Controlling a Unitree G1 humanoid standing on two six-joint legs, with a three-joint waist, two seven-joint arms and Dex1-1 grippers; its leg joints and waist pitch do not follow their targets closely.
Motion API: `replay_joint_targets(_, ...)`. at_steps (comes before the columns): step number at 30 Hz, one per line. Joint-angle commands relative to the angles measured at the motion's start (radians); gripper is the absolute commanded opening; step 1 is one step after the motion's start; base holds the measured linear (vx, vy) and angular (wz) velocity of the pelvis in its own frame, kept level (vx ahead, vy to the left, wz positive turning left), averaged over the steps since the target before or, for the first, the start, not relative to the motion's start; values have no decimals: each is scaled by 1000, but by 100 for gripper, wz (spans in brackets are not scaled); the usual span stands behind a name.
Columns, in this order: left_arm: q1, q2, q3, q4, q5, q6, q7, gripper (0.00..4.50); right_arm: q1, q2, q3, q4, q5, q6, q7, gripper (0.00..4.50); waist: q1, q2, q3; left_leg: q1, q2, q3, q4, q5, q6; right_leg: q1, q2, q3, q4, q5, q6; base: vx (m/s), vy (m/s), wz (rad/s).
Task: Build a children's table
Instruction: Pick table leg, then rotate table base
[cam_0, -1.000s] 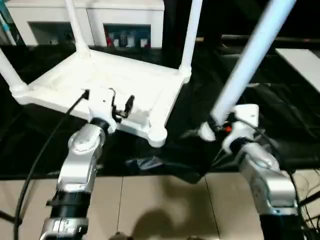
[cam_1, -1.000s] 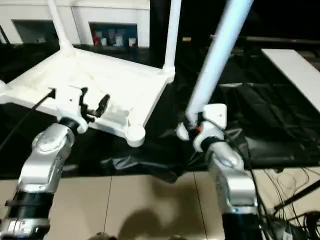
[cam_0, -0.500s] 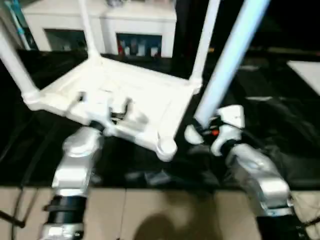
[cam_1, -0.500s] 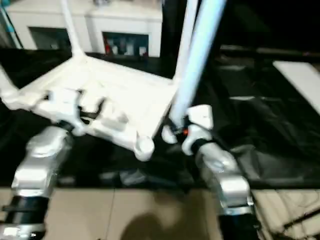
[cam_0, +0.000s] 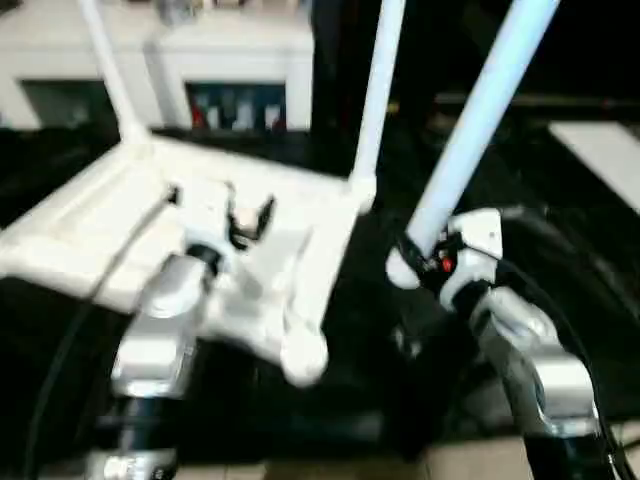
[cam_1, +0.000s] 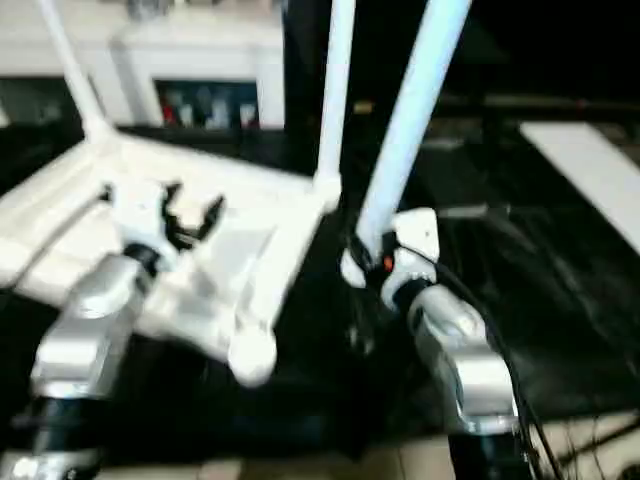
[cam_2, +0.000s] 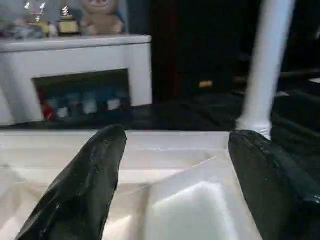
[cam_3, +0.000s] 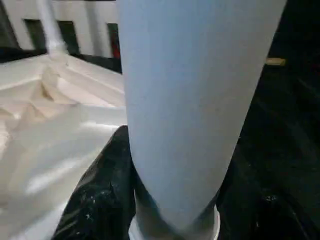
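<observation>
leg (cam_0: 470, 120) nearer top (cam_1: 60, 250) – right jaws clamped | left jaws spread

A white cabinet (cam_2: 75, 55) stands at the back, its glass-fronted openings showing small red and blue items (cam_2: 80, 106) inside. On its top sit a plush toy (cam_2: 102, 14) and some small gold trophies (cam_2: 67, 20), beside a few blurred objects too unclear to name. Black sheeting (cam_0: 560, 250) covers the work surface, crumpled and shiny in places. A flat white panel (cam_1: 585, 175) lies on it on the right side. Black cables (cam_1: 600, 440) trail nearby.
</observation>
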Motion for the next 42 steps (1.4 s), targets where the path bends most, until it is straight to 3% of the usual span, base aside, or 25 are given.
replay_joint_targets(1, 3, -3, 8, -2, -33, 7, -28, 406, -1, -10, -2, -17, 3, -6, 6, 186, -6, 29, -70, 67, 132, -62, -68, 467, 198, 13, -86, 43, -22, 315, -137, 37, 32, -22)
replay_joint_targets(2, 14, 6, 15, -18, -97, 7, -111, 406, -3, -14, 2, -18, 3, -9, 14, 186, -4, 25, -67, 62, 129, -56, -70, 418, 207, 16, -101, 51, -32, 280, -157, 0, 0, 0)
replay_joint_targets(3, 26, 79, -17, -24, -130, -2, -271, 406, -3, -32, 7, -22, 15, -15, 46, 186, 17, 7, -51, 36, 89, -5, -87, 119, 153, 35, -126, 63, -70, 185, -230, 0, 0, 0)
replay_joint_targets(4, 20, 117, -32, -9, -110, -30, -318, 428, -3, -44, 9, -25, 21, -18, 61, 186, 25, 7, -48, 36, 84, 5, -95, 22, 119, 41, -128, 65, -78, 130, -239, 0, 0, 0)
replay_joint_targets(5, 20, 117, -32, -9, -110, -30, -318, 428, -3, -44, 9, -25, 21, -18, 61, 186, 31, 8, -41, 48, 88, 18, -106, -140, 61, 36, -125, 67, -92, 19, -241, 0, 0, 0)
replay_joint_targets(6, 14, 141, -42, 5, -89, -51, -335, 441, -3, -52, 8, -27, 25, -20, 70, 186, 29, 5, -28, 58, 91, 26, -122, -269, 7, 28, -116, 66, -104, -118, -226, -54, 16, 3)
replay_joint_targets(7, -1, 169, -48, 25, -85, -64, -365, 447, -4, -63, 5, -28, 36, -19, 89, 186, 25, -5, -26, 63, 92, 33, -129, -348, -32, 28, -118, 67, -114, -244, -195, -54, 16, 3)
replay_joint_targets(8, -1, 169, -48, 25, -85, -64, -365, 447, -4, -63, 5, -28, 36, -19, 89, 186, 25, -5, -26, 63, 92, 33, -129, -348, -32, 28, -118, 67, -114, -244, -195, -57, 16, 2)
replay_joint_targets(9, -19, 220, -72, 45, -83, -69, -445, 447, -7, -83, 1, -26, 47, -19, 120, 186, 30, 3, -27, 72, 97, 35, -131, -378, -58, 15, -123, 72, -118, -294, -171, -53, 11, 2)
replay_joint_targets(10, -31, 271, -101, 56, -94, -59, -543, 447, -11, -107, 0, -21, 56, -20, 158, 186, 31, 0, -27, 71, 97, 34, -134, -390, -69, 11, -124, 74, -123, -320, -149, -53, 11, 2)
replay_joint_targets(11, -37, 307, -122, 62, -103, -50, -610, 447, -13, -121, -1, -18, 60, -19, 185, 186, 31, 6, -26, 68, 99, 33, -140, -394, -87, 9, -121, 74, -115, -300, -141, 0, 0, 0)
replay_joint_targets(12, -37, 307, -122, 62, -103, -50, -610, 447, -13, -121, -1, -18, 60, -19, 185, 186, 30, 5, -26, 67, 98, 33, -142, -396, -91, 9, -121, 73, -115, -287, -139, 0, 0, 0)
replay_joint_targets(14, -57, 439, -235, 90, -71, -49, -859, 447, -23, -194, 14, 0, 60, -27, 288, 186, 34, 0, -28, 66, 95, 36, -141, -383, -82, 8, -126, 77, -113, -268, -141, 0, 0, 0)
replay_joint_targets(16, -83, 491, -294, 127, -42, -73, -968, 447, -28, -240, 33, 12, 55, -35, 349, 186, 32, -1, -27, 60, 95, 41, -142, -355, -71, 11, -125, 80, -110, -257, -141, 0, 0, 0)
replay_joint_targets(20, -124, 492, -340, 177, -9, -141, -1023, 447, -33, -276, 54, 25, 45, -45, 391, 186, 37, -3, -33, 58, 99, 49, -135, -285, -48, 16, -134, 83, -107, -190, -180, 0, 0, 0)
replay_joint_targets(21, -131, 489, -354, 188, -1, -159, -1036, 447, -35, -281, 57, 28, 42, -46, 397, 186, 37, 2, -35, 56, 100, 50, -133, -259, -42, 18, -132, 80, -102, -150, -195, 0, 0, 0)
replay_joint_targets(24, -158, 475, -397, 232, 25, -200, -1062, 447, -40, -295, 71, 38, 32, -54, 412, 186, 36, -1, -38, 58, 99, 57, -128, -221, -22, 20, -127, 78, -98, -81, -220, 0, 0, 0)
replay_joint_targets(25, -165, 472, -407, 247, 28, -207, -1068, 429, -41, -296, 73, 40, 31, -56, 417, 186, 37, -1, -38, 58, 99, 57, -128, -216, -19, 21, -127, 78, -98, -77, -221, 0, 0, 0)
replay_joint_targets(29, -222, 439, -450, 351, 54, -239, -1099, 407, -37, -301, 91, 37, 28, -56, 440, 186, 41, 0, -39, 60, 103, 58, -126, -208, -13, 23, -129, 78, -96, -56, -235, 0, 0, 0)
replay_joint_targets(31, -247, 439, -471, 397, 79, -272, -1132, 370, -34, -308, 97, 36, 24, -59, 452, 186, 41, 0, -39, 61, 102, 59, -126, -222, -12, 23, -129, 79, -98, -69, -237, 0, 0, 0)
replay_joint_targets(35, -267, 440, -488, 430, 101, -303, -1144, 356, -30, -313, 97, 33, 21, -63, 455, 186, 39, 6, -35, 63, 104, 57, -129, -260, -24, 20, -131, 80, -101, -111, -241, 0, 0, 0)
replay_joint_targets(39, -311, 438, -524, 514, 159, -413, -1145, 323, -22, -317, 93, 31, 12, -76, 442, 186, 40, 10, -35, 66, 105, 57, -129, -284, -35, 19, -132, 83, -105, -134, -238, 0, 0, 0)
replay_joint_targets(42, -332, 429, -534, 568, 177, -495, -1133, 302, -19, -316, 93, 31, 13, -79, 441, 186, 42, 10, -36, 61, 104, 56, -128, -253, -24, 23, -132, 82, -101, -94, -243, 0, 0, 0)
